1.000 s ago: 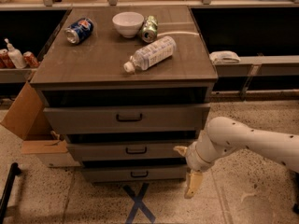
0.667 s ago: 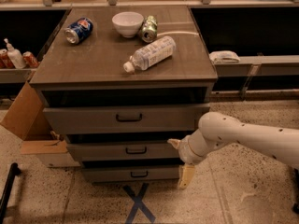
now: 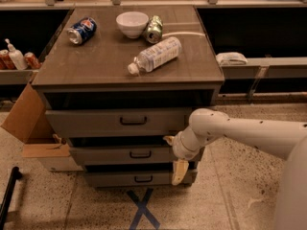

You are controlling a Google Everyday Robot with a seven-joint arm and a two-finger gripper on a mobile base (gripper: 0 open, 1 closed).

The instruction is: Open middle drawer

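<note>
The middle drawer (image 3: 120, 155) is the grey-brown front between a taller top drawer (image 3: 96, 122) and a narrower bottom drawer (image 3: 120, 178). Its small black bar handle (image 3: 140, 154) sits at the centre. All three fronts look shut or nearly shut. My gripper (image 3: 173, 156) is at the end of the white arm (image 3: 240, 131), against the right end of the middle drawer front and right of the handle. It is open and empty, with one tan finger (image 3: 180, 171) hanging down over the bottom drawer and the other fingertip (image 3: 168, 139) at the middle drawer's top edge.
On the cabinet top (image 3: 96, 71) lie a Pepsi can (image 3: 81, 30), a white bowl (image 3: 132, 23), a green can (image 3: 154, 29) and a plastic bottle (image 3: 153, 55). A cardboard box (image 3: 26, 123) stands at the left. A blue tape X (image 3: 143, 207) marks the floor in front.
My arm has swung left, bringing the gripper from the cabinet's right edge onto the right end of the middle drawer front. The drawers have not moved.
</note>
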